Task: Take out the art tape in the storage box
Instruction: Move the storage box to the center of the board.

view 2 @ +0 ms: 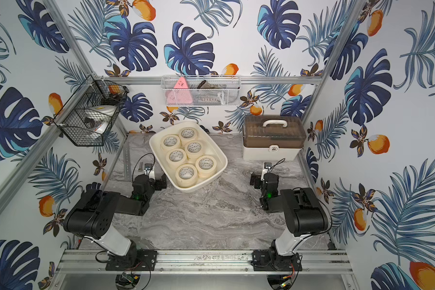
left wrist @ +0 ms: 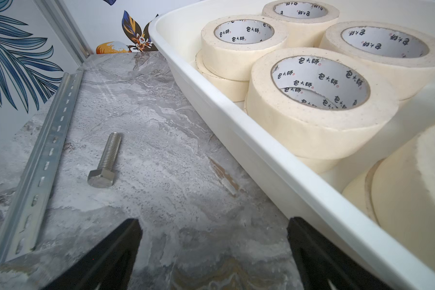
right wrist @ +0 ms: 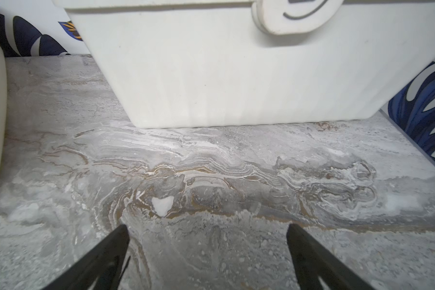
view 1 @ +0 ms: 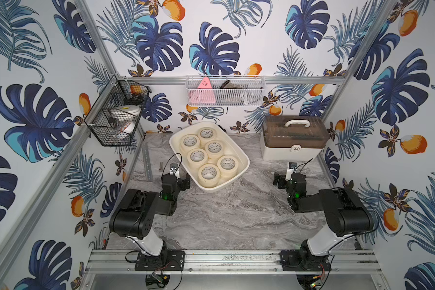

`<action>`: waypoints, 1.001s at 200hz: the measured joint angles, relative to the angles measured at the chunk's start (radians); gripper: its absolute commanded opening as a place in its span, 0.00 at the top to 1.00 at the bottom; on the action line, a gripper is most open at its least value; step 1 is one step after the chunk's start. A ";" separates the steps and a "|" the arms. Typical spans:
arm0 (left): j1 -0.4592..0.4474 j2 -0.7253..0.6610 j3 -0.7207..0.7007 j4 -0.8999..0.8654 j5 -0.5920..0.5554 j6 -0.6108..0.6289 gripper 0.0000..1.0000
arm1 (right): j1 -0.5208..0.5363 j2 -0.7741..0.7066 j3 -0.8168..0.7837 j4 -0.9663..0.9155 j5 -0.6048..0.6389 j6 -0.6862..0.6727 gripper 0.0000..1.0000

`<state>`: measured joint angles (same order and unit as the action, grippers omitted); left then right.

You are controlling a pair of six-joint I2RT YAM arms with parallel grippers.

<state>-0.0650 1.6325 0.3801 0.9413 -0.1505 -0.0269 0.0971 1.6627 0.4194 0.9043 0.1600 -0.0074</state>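
while left hand (left wrist: 214, 222) and right hand (right wrist: 206, 226) gape empty, lift the left over the box (view 1: 232, 140) rim. pinch the nearest tape (view 1: 209, 173) (top layer first), then rise straight.

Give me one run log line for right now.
art tape: stacked in storage box | left gripper: fingers open, empty, beside it | right gripper: fingers open, empty, over table

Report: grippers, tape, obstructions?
Left gripper open, empty, beside storage box. Right gripper open, empty, facing cream case. Art tape stacked in box. Loose bolt lies outside it.
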 measured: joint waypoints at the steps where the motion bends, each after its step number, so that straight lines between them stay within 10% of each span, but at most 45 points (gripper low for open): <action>1: 0.000 0.000 0.000 0.000 0.000 0.000 0.01 | 0.000 0.000 0.000 0.000 0.000 0.000 0.00; 144: -0.043 -0.076 -0.018 -0.033 -0.043 0.027 0.01 | -0.038 -0.061 0.014 -0.046 0.008 0.043 0.00; 200: -0.200 -0.278 0.300 -0.557 -0.304 -0.092 0.01 | -0.046 -0.243 0.212 -0.446 0.045 0.156 0.00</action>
<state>-0.2646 1.3540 0.6804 0.3843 -0.4549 -0.1192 0.0513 1.4200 0.6315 0.4587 0.2047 0.1482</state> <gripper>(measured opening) 0.989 0.998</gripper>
